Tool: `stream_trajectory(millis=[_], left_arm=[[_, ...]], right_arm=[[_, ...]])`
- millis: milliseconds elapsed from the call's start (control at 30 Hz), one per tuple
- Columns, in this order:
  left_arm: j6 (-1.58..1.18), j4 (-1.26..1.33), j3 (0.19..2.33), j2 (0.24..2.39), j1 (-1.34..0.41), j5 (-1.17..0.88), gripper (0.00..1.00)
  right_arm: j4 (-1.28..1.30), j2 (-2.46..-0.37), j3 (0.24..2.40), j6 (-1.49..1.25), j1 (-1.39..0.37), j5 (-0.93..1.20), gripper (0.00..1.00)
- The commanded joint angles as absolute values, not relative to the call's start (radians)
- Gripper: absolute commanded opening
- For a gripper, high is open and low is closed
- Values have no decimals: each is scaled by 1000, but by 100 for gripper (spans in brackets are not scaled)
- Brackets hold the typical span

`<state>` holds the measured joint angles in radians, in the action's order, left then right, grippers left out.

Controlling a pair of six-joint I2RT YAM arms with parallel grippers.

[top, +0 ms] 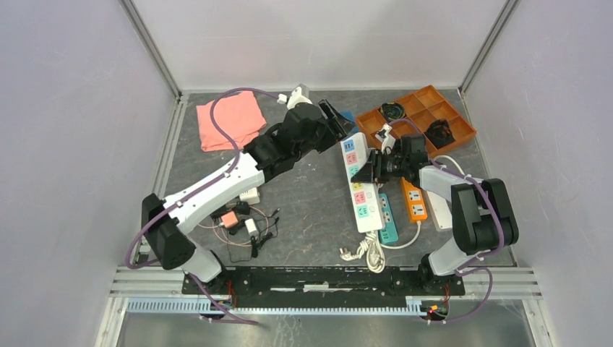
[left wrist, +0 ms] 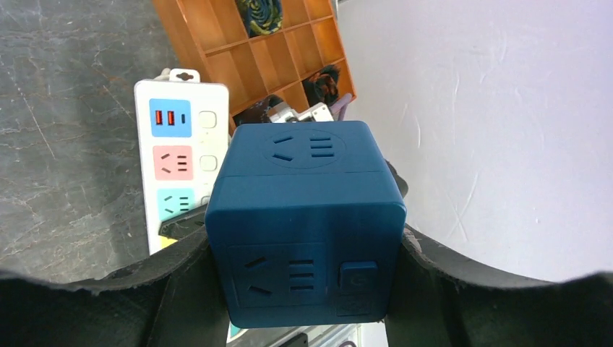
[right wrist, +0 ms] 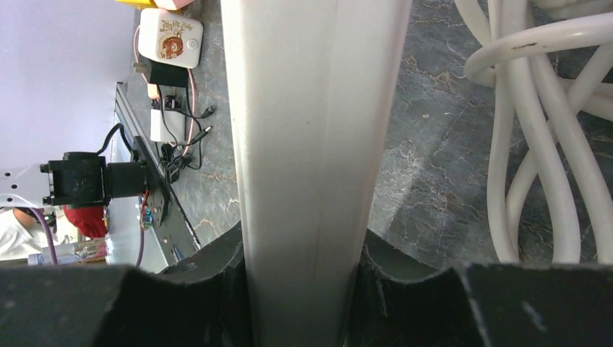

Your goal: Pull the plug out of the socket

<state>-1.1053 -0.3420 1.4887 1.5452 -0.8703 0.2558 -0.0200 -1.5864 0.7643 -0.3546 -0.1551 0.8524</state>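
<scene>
Currently, far left: pink cloth (top: 230,119) lies flat on the table, with small chargers and cables (top: 242,217) heaped nearer the arm bases. Neither concerns the job.

Left gripper (left wrist: 307,303): closed on the plug (left wrist: 303,188), a dark blue cube adapter, with the fingers against two opposite side faces. Top view puts it by the far end of the socket, beside the outlet faces rather than over them. It looks free of the strip, but the prongs are hidden, so not certain.

Socket (top: 361,191): long white strip lying lengthwise mid-table, blue, pink and green faces up, white cord (top: 369,253) coiled at its near end.

Right gripper (right wrist: 303,289): clamped across the socket's body about midway along; probably a brace.

Handling, judged: the plug is hard, smooth plastic and chunky. A flat-face pinch suits it, though it may slip if tilted. The strip is rigid and light and would lift along with a tight plug unless pinned, so take it across the body, clear of the outlets.

Right of the socket: teal strip (top: 388,217) just beside it, then orange strip (top: 413,199). Orange tray (top: 463,119) sits in the far right corner.
</scene>
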Motion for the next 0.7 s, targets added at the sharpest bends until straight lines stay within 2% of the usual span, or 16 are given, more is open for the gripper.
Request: stream_trajectory(millis=[0,167,367,533,667], left_arm=[[-1077,-292,1499,1479,-873,301,2],[-890,-223,1388,1367,-872,328,2],[-518,-44,1100,1149,-863,204,2],[-485,-127,973,1007,-788,236,2],[-540,-135,860,916,-605,129,2]], right_arm=[[-65,-1596,754,-192,-157,782,0],[-92,-1596,752,-200,-157,855,0],[-115,-1588,745,-201,-157,902,0],[-119,-1589,744,-201,-158,916,0],[-120,-1588,744,-198,-157,917,0]])
